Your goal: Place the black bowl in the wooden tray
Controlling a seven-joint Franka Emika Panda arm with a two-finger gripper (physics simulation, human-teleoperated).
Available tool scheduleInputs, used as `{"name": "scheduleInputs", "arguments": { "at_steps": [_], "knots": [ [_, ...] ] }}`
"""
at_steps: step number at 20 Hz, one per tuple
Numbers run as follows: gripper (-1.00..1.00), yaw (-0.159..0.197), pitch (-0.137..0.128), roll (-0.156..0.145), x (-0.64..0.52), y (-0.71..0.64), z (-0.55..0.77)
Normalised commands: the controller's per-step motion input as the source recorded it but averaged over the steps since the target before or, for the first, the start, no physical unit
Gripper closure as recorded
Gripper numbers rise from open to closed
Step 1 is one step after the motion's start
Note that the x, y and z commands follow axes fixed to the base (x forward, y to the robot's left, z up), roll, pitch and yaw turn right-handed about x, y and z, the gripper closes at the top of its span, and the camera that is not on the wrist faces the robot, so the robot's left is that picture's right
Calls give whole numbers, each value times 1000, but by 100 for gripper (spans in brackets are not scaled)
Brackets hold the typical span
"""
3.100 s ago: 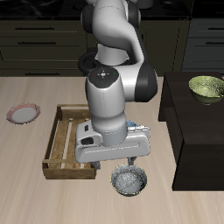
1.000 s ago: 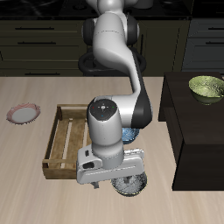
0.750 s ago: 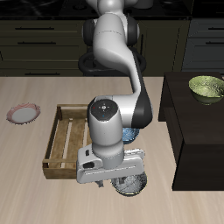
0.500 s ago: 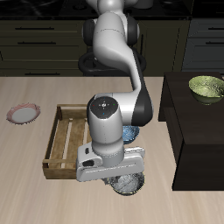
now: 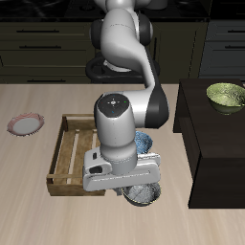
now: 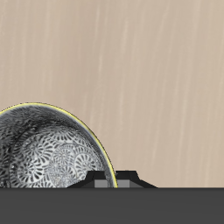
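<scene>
One black bowl [image 5: 142, 195] beside the wooden tray [image 5: 69, 156], both holding nothing

Black bowl [image 5: 142, 195] upright, seemingly lifted, just beside empty wooden tray [image 5: 69, 153].

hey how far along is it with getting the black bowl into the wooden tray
About midway. Done: the gripper is low over the black bowl, near the table's front edge. In hand: lifting the bowl, gripped by the rim. Left: carrying the bowl over and setting it in the wooden tray, which holds nothing.
</scene>
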Motion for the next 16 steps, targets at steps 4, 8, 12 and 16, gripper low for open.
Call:
{"name": "scheduleInputs", "arguments": {
  "at_steps": [4, 8, 12, 16],
  "knots": [
    [100, -43, -53, 2, -152, -48, 378],
    [100, -13, -39, 6, -77, -30, 284],
    [100, -54, -134, -12, -359, -219, 964],
    [100, -35, -51, -25, -216, -186, 414]
  ]
}}
